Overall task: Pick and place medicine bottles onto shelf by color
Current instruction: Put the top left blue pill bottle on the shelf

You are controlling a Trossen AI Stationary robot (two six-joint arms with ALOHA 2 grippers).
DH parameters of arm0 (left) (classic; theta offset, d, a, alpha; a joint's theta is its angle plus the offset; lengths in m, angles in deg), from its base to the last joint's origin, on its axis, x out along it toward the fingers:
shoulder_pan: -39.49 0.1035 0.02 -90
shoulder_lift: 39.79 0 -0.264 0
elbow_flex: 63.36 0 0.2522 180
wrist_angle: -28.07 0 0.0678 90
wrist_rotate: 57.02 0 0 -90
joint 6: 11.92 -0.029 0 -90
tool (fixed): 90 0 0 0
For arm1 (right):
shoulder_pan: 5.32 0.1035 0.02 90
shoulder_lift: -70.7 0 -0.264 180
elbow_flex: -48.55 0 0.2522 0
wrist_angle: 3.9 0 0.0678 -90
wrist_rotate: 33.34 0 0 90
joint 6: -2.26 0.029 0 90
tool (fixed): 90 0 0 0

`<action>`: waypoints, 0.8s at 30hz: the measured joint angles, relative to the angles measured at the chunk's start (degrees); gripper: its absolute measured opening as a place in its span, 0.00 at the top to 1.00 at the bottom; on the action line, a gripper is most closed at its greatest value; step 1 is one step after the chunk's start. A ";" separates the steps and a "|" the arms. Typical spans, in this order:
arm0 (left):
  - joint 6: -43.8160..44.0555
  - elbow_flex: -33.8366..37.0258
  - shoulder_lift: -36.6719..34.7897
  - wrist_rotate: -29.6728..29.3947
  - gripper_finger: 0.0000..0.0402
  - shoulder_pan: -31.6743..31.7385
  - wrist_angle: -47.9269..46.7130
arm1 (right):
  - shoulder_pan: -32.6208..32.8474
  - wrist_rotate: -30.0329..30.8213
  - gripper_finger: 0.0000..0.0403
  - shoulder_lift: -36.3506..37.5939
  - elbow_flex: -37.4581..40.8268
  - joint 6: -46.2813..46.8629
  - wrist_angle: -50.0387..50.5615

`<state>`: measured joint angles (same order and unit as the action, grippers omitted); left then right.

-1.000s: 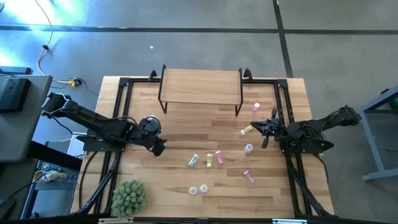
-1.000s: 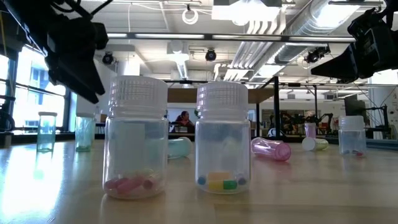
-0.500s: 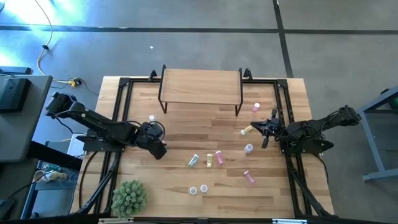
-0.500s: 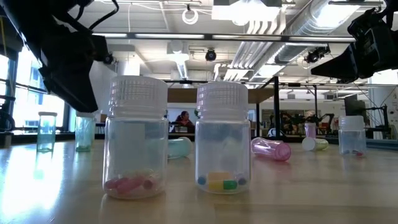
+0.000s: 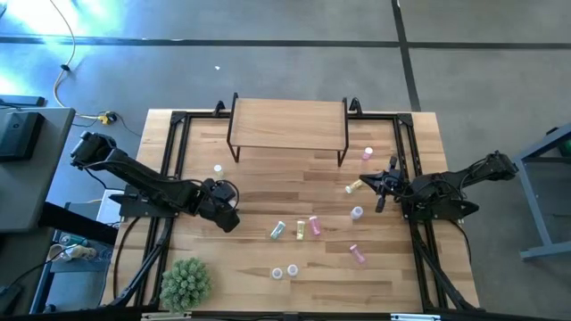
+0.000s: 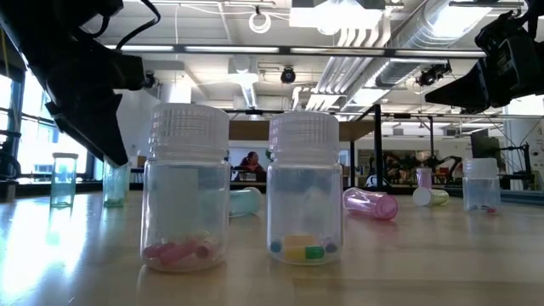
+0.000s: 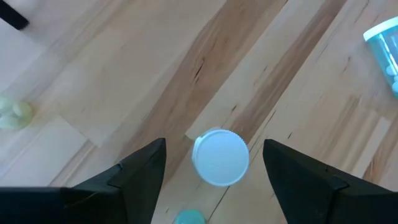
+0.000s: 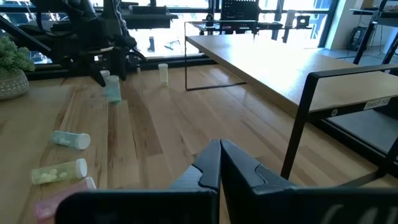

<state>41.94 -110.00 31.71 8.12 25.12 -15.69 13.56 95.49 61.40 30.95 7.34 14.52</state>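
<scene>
The left hand is hanging low over the left middle of the counter with its fingers spread wide and holding nothing. In the left wrist view a white-capped bottle is standing upright between the two fingertips, not touched by either, with a blue-tinted bottle off to one side. Just behind this hand, toward the shelf, another small upright bottle is standing alone.

The right hand is waiting at the counter's right edge, its fingers pressed together on nothing, beside a yellow bottle lying on its side.

Further out, a green bottle, a yellow one and a pink one are lying together near the centre. Two clear bottles are standing at the near edge, close to the spiky plant ball. The shelf is standing at the far edge, its top bare.
</scene>
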 joint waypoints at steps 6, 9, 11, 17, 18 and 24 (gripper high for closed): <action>-0.55 0.00 0.00 0.46 0.48 0.00 -0.04 | -0.01 -0.02 1.00 0.00 0.00 0.02 0.05; -0.63 0.00 0.00 0.31 0.53 0.00 -0.04 | -0.02 -0.02 1.00 0.01 0.00 0.02 0.05; -0.94 0.00 0.00 0.27 0.56 0.02 -0.04 | 0.00 -0.02 1.00 0.00 0.00 0.00 0.05; -1.53 0.00 -0.02 0.26 0.63 0.00 -0.05 | 0.00 -0.02 1.00 0.00 0.00 0.02 0.04; -1.53 0.00 -0.04 0.26 0.65 0.00 -0.07 | 0.00 -0.02 1.00 0.00 0.00 0.00 0.04; -1.52 0.00 -0.04 0.24 0.71 0.00 -0.04 | 0.00 -0.02 1.00 0.02 0.00 0.00 0.04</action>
<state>40.43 -110.00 31.67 8.36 25.12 -15.74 13.56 95.47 61.41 30.96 7.35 14.57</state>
